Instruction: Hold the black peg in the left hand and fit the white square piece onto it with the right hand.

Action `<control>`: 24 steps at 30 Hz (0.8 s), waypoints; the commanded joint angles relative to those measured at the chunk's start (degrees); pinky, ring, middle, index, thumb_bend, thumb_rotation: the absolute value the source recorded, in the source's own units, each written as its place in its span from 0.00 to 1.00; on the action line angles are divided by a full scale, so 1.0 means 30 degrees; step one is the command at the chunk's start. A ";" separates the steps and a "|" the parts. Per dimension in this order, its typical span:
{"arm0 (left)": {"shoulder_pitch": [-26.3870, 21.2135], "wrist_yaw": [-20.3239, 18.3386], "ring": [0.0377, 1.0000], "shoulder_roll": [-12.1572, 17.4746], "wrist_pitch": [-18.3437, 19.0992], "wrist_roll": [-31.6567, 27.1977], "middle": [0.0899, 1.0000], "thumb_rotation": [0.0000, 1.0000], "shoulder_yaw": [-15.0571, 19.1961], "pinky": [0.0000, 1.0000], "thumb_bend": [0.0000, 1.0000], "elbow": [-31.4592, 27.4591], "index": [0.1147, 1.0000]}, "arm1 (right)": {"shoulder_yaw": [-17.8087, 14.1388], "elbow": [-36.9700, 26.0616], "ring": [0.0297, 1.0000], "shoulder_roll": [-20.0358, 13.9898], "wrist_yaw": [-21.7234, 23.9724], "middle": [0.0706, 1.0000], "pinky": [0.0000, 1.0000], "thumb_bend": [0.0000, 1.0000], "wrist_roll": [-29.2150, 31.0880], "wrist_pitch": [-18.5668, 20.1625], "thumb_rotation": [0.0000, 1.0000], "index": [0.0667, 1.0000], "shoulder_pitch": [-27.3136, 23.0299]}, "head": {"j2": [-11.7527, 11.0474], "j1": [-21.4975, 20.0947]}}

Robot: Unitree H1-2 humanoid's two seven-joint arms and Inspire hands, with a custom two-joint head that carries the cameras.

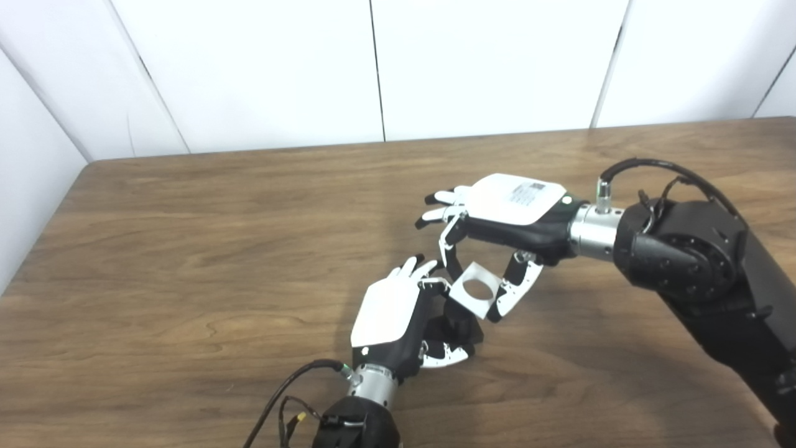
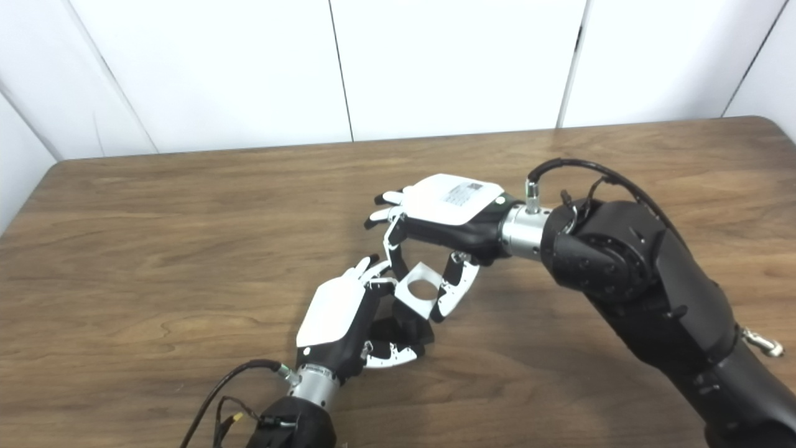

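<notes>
white square piece | pinched in right hand | just above black peg gripped by left hand

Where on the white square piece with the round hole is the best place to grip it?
Pinch the white square piece by two opposite outer edges, as the right hand does from above now. Its flat frame offers straight sides, and that keeps the round hole clear for the black peg held in the left hand.

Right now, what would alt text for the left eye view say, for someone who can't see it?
Over a wooden table, the right robot hand holds a white square piece with a round hole just above a black peg gripped in the left robot hand. White wall panels stand behind the table.
</notes>
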 commanded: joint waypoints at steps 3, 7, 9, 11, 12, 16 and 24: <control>-0.0202 0.0112 0.97 -0.0246 0.0068 0.0258 0.89 0.06 -0.0032 0.95 0.52 0.0003 0.43 | -0.0006 -0.0196 1.00 0.0318 -0.0425 0.91 0.98 0.53 -0.0349 -0.0521 0.14 0.45 -0.0500 | -0.0005 0.0092; -0.0157 0.0058 0.98 -0.0283 0.0065 0.0162 0.89 0.06 -0.0020 0.95 0.52 -0.0090 0.43 | 0.0009 -0.0099 1.00 0.0386 -0.0426 0.91 0.98 0.52 -0.0312 -0.0670 0.14 0.45 -0.0383 | 0.0030 0.0141; -0.0136 0.0024 0.98 -0.0310 0.0083 0.0156 0.89 0.06 -0.0011 0.96 0.52 -0.0150 0.43 | 0.0003 -0.0003 1.00 0.0414 -0.0515 0.92 0.98 0.52 -0.0296 -0.0873 0.14 0.45 -0.0271 | 0.0056 0.0113; -0.0125 -0.0027 0.98 -0.0302 0.0077 0.0164 0.89 0.06 -0.0015 0.96 0.52 -0.0197 0.43 | 0.0021 0.0045 1.00 0.0480 -0.0459 0.92 0.98 0.52 -0.0359 -0.0879 0.14 0.45 -0.0163 | 0.0056 0.0113; -0.0125 -0.0046 0.98 -0.0291 0.0078 0.0203 0.90 0.06 -0.0026 0.97 0.52 -0.0200 0.43 | 0.0022 0.0076 1.00 0.0523 -0.0460 0.92 0.99 0.52 -0.0387 -0.0899 0.14 0.45 -0.0116 | 0.0056 0.0113; -0.0108 -0.0060 0.98 -0.0309 0.0113 0.0345 0.90 0.06 -0.0099 0.97 0.52 -0.0197 0.43 | 0.0009 0.0175 1.00 0.0616 -0.0472 0.92 1.00 0.52 -0.0525 -0.0989 0.14 0.45 0.0033 | 0.0065 0.0161; -0.0093 -0.0072 0.98 -0.0369 0.0222 0.0393 0.89 0.06 -0.0214 0.97 0.52 -0.0286 0.43 | -0.0120 0.0394 1.00 0.0623 -0.0690 0.92 0.99 0.52 -0.0530 -0.1345 0.14 0.45 0.0247 | 0.0104 0.0284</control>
